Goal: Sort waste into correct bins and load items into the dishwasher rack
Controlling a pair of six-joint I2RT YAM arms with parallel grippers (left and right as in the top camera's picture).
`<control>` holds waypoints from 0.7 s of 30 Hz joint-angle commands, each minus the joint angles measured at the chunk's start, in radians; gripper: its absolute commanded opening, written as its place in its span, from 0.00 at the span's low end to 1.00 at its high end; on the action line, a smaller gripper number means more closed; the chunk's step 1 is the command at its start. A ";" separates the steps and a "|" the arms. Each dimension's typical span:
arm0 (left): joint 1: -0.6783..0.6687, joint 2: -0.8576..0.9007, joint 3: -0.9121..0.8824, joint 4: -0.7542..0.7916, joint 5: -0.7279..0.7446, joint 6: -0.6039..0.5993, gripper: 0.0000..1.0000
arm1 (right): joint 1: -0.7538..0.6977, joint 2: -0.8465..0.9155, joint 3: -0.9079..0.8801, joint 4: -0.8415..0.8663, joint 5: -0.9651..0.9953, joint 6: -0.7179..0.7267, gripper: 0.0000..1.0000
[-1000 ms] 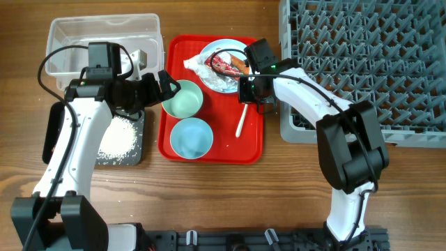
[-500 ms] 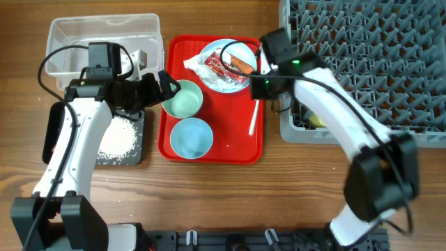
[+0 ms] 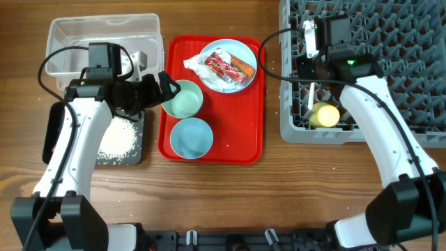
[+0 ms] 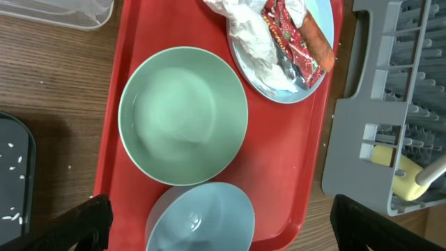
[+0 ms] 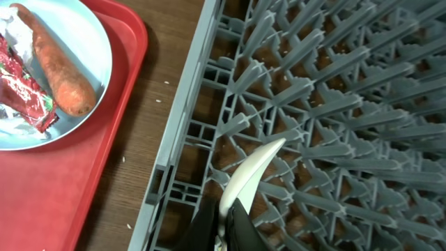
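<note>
Red plastic fills the middle of the table: the flat serving tray (image 3: 244, 139). Nearest the robot on it sits the light blue bowl (image 3: 191, 137), just beside the pale green bowl (image 3: 185, 99). To the left of these, the black tray (image 3: 138, 159) holds a spread of white rice grains (image 3: 115, 143).

The left gripper (image 3: 165, 88) hangs at the left rim of the green bowl. Its fingers are spread wide and hold nothing.

To the right, in the near left corner of the grey dishwasher rack (image 3: 390, 70), lies the small yellow cup (image 3: 324, 115).

Farther back on the red tray, the light blue plate (image 3: 240, 49) carries three things. They are the crumpled white tissue (image 3: 198, 64), the red printed wrapper (image 3: 224, 67) and the orange carrot-like piece (image 3: 242, 66), which touches the wrapper.

Level with the plate, the right gripper (image 5: 224, 209) is over the left edge of the rack. Its fingers are pinched on the white spoon (image 5: 251, 174), which sticks out over the pegs.

Farthest on the left stands the clear tub (image 3: 104, 31).
</note>
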 commanded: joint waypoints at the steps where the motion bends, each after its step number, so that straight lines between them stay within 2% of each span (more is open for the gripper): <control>1: -0.005 -0.001 0.001 -0.001 -0.008 0.006 1.00 | 0.002 0.048 -0.008 0.024 -0.071 -0.012 0.04; 4: -0.005 -0.001 0.001 -0.002 -0.008 0.006 1.00 | 0.002 0.090 -0.008 0.036 -0.082 -0.002 0.04; 5: -0.005 -0.001 0.001 -0.002 -0.008 0.006 1.00 | 0.002 0.095 -0.008 0.033 -0.095 -0.001 0.15; 6: -0.005 -0.001 0.001 -0.002 -0.008 0.006 1.00 | 0.002 0.096 -0.008 0.032 -0.099 0.023 0.48; 7: -0.005 -0.001 0.001 -0.002 -0.008 0.006 1.00 | 0.002 0.096 -0.008 0.032 -0.100 0.044 0.63; 8: -0.005 -0.001 0.001 -0.002 -0.008 0.006 1.00 | 0.002 0.096 -0.008 0.029 -0.101 0.051 0.69; 11: -0.005 -0.001 0.001 -0.002 -0.008 0.006 1.00 | 0.002 0.092 -0.006 0.019 -0.105 0.118 0.75; 15: -0.005 -0.001 0.001 -0.001 -0.008 0.026 1.00 | 0.006 0.063 0.054 -0.031 -0.279 0.157 0.77; 18: -0.005 -0.001 0.001 0.000 -0.018 0.032 1.00 | 0.042 0.038 0.076 -0.039 -0.476 0.188 0.71; 21: 0.000 -0.001 0.001 0.014 -0.035 0.023 1.00 | 0.178 0.057 0.076 -0.036 -0.514 0.227 0.67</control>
